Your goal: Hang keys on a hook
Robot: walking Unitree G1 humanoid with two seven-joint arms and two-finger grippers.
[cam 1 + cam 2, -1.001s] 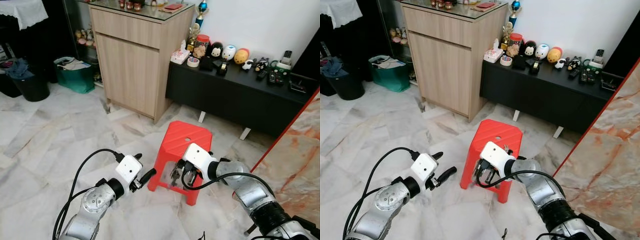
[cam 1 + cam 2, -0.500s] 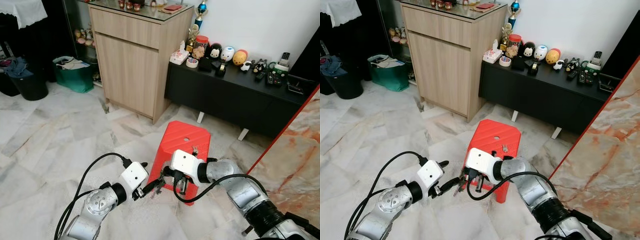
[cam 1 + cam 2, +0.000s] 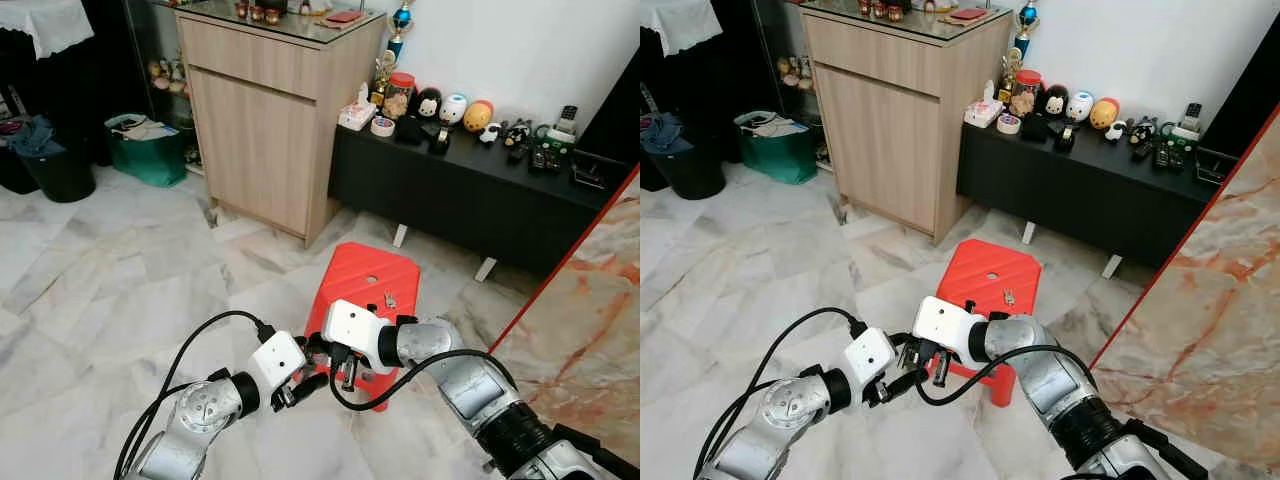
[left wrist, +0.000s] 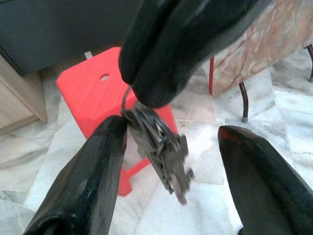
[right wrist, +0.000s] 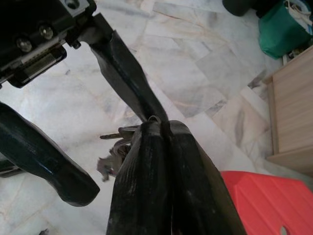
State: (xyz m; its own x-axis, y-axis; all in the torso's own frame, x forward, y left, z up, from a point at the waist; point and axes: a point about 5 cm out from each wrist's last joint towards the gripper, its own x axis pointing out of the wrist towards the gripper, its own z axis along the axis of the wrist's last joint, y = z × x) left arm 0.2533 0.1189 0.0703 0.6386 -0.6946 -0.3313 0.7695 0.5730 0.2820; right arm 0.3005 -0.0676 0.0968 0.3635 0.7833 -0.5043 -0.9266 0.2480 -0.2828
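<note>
Floor (image 3: 100, 290): pale marble tiles, grey veining, glossy. Wall (image 3: 530, 40) behind, plain white. Tall wooden cabinet (image 3: 265, 130) against it, glass top, small items on it. Beside the cabinet, a low black sideboard (image 3: 470, 190) on white legs, crowded with toy figures (image 3: 455, 107), tape roll (image 3: 381, 125), jar (image 3: 403, 84), remotes (image 3: 545, 155). Trophy (image 3: 403, 18) just behind. Red plastic stool (image 3: 365, 285) stands on the floor in front of the sideboard. Green bag (image 3: 150, 150) and dark bin (image 3: 60, 170) at far left. Marble-patterned panel (image 3: 590, 330), red-edged, at right. Even indoor light.
</note>
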